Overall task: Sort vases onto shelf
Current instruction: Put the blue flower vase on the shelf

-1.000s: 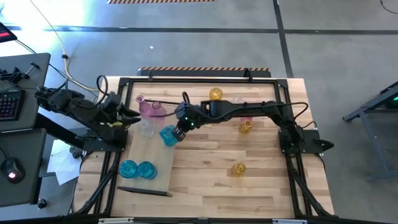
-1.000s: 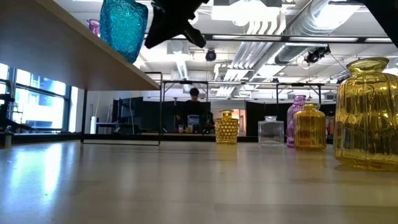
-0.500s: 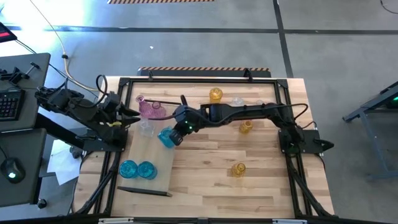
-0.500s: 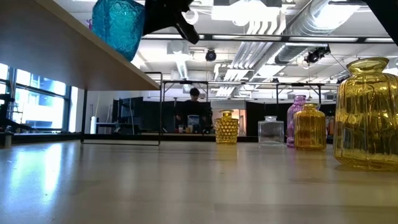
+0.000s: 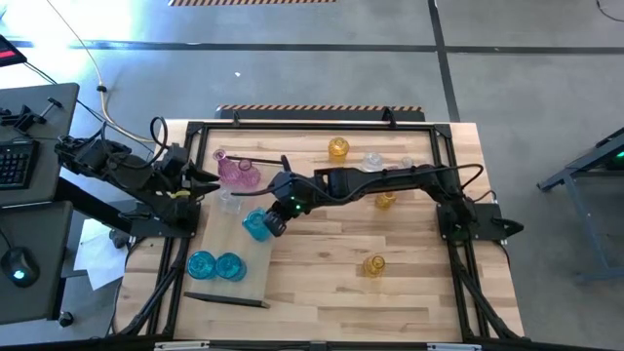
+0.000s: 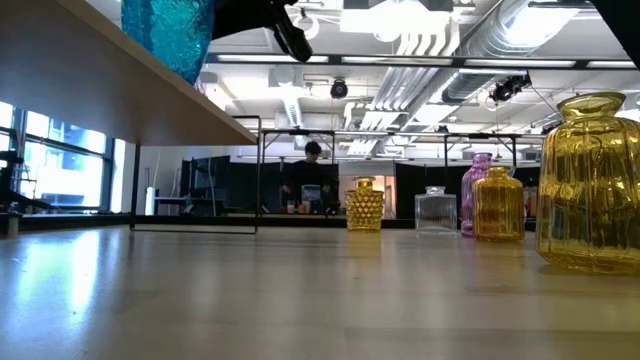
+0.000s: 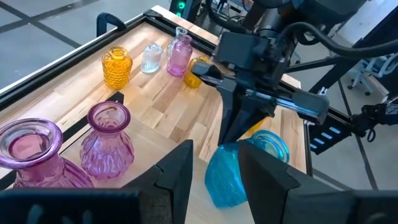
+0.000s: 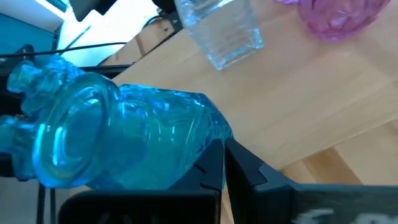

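Note:
My right gripper [image 5: 274, 218] is shut and empty, against a teal vase [image 5: 256, 225] over the right part of the light-wood shelf [image 5: 219, 239]. The vase also shows in the right wrist view [image 8: 118, 137], the left wrist view [image 7: 225, 177] and the low view [image 6: 165, 30]. Two more teal vases [image 5: 214, 264] stand on the shelf's near end. Two pink vases [image 5: 234, 169] and a clear one [image 5: 230, 202] stand at its far end. My left gripper [image 7: 214, 171] is open and empty, level at the shelf's left side. My right gripper presses on the teal vase's body [image 8: 186, 149] with its two shut fingers [image 8: 211, 171]. The fingers slant down from the table's right side. The vase is tilted, its mouth [image 8: 68, 143] toward the wrist, just over the shelf; I cannot tell whether its base touches the board.
Three yellow vases [image 5: 338, 148] [image 5: 385, 199] [image 5: 373, 264], two clear ones [image 5: 372, 160] and a small pink bottle [image 7: 180, 53] stand on the tabletop to the right. A dark rail [image 5: 226, 300] lies at the shelf's near end. A person [image 6: 313, 175] shows far behind the table.
My right gripper has pushed the teal vase toward the table's left and near edges, from the shelf's right edge to over the board. It has stayed shut, with the vase outside its fingers.

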You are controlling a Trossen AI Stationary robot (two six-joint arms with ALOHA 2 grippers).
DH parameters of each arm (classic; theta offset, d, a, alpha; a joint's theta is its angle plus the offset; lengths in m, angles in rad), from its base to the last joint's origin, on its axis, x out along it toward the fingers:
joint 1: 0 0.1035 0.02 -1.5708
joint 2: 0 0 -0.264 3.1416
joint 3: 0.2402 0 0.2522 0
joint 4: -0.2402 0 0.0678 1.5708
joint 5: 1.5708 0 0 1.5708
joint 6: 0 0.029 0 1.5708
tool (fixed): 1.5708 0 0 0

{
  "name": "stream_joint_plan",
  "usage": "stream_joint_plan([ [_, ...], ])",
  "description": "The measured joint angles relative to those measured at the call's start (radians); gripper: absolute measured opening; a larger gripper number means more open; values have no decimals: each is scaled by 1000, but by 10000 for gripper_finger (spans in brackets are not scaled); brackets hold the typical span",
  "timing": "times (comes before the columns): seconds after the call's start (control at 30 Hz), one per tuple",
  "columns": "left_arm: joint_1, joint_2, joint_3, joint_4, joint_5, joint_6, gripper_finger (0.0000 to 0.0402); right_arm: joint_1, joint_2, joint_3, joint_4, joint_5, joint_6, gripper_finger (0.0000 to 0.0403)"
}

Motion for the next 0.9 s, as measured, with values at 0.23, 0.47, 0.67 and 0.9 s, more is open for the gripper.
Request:
stream_joint_plan([
  [0.23,0,0,0,0,0,-8,119,24,0,0,29,-17,24,0],
  [0.47,0,0,0,0,1,-16,119,51,0,0,28,-33,56,0],
  [0.67,0,0,0,0,1,-16,119,39,0,0,26,-44,-6,0],
  [0.9,0,8,0,-1,1,-26,119,-32,0,0,26,-72,-153,0],
])
